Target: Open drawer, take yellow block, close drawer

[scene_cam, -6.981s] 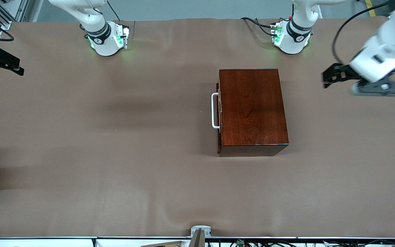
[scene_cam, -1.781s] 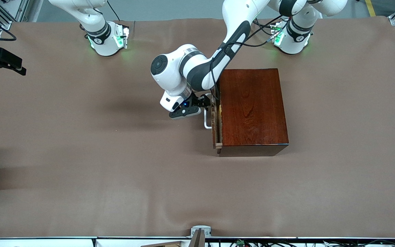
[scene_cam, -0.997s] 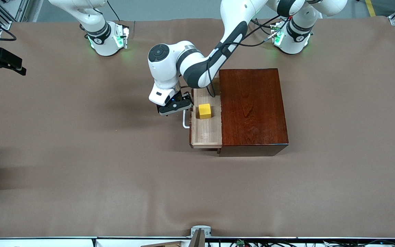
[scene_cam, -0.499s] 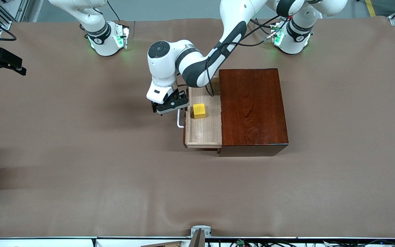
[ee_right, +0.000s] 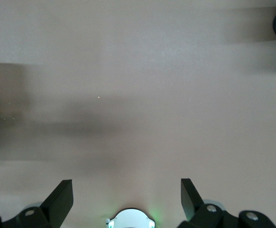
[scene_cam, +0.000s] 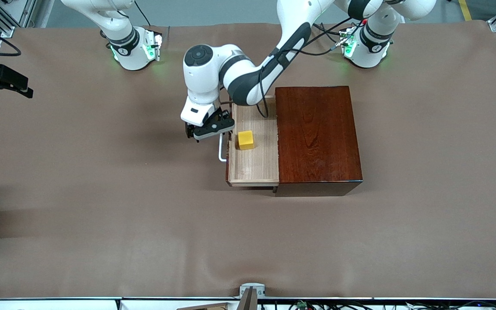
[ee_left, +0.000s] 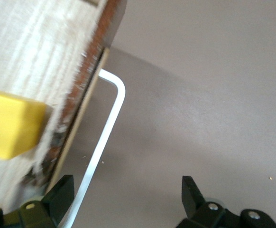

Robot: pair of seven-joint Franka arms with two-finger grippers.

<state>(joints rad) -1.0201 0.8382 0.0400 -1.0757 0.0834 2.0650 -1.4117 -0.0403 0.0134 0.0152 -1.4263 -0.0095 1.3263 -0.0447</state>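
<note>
The dark reddish-brown box [scene_cam: 317, 133] stands mid-table with its drawer [scene_cam: 254, 165] pulled out toward the right arm's end. The yellow block [scene_cam: 245, 140] sits on the drawer's pale floor, close to the front panel. The white handle [scene_cam: 220, 153] sticks out from that panel. My left gripper [scene_cam: 208, 131] hangs over the handle's upper end, open. In the left wrist view the handle [ee_left: 107, 128] runs just inside one finger [ee_left: 59, 192], the jaws stand wide apart, and the block [ee_left: 10, 123] shows beside it. My right gripper [ee_right: 126, 185] is open and holds nothing.
The right arm waits with its hand [scene_cam: 23, 88] at the table's edge at its own end. Both arm bases [scene_cam: 134, 49] stand along the table's back edge. Brown cloth [scene_cam: 144, 215] covers the table around the box.
The drawer has slid farther out toward the right arm's end, carrying the yellow block with it. My left gripper moved the same way with the handle. The right arm stayed put.
</note>
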